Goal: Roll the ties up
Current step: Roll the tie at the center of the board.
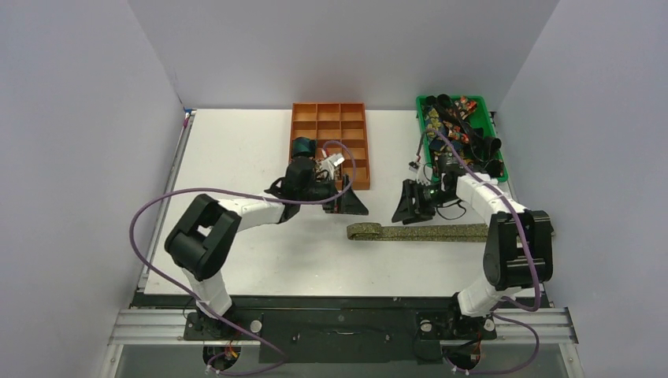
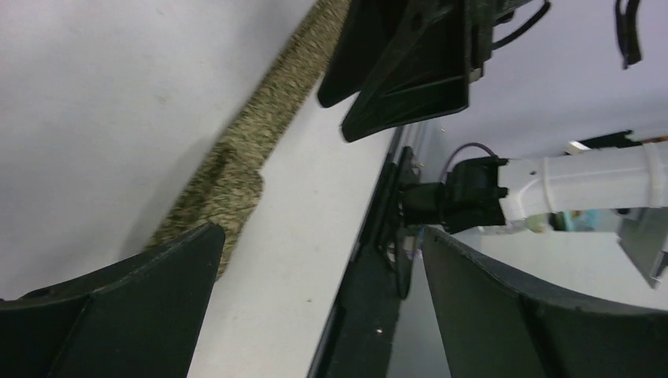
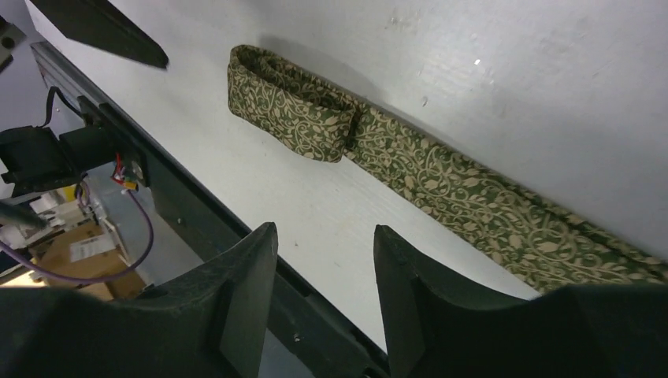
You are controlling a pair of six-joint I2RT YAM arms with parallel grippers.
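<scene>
**Both grippers empty beside a part-folded tie**

The left gripper (image 1: pixel 349 203) has its jaws spread wide with nothing between them. The right gripper (image 1: pixel 412 206) shows a narrower gap and also holds nothing. Both are near the olive-gold tie (image 1: pixel 425 231) but apart from it. The left is at 11 o'clock from its folded end, the right at 12 o'clock of the part just right of the fold.

The tie lies flat on the white counter (image 1: pixel 236 157), running from 9 to 3 o'clock. Its 9 o'clock end is doubled back into a flat fold (image 3: pixel 287 102).

At 12 o'clock from the left gripper is an orange compartment tray (image 1: pixel 329 105) with a dark teal coil (image 1: pixel 302 146) in its left column. At 1 o'clock from the right gripper, a green bin (image 1: pixel 494 124) holds tangled ties (image 1: pixel 457 122).
</scene>
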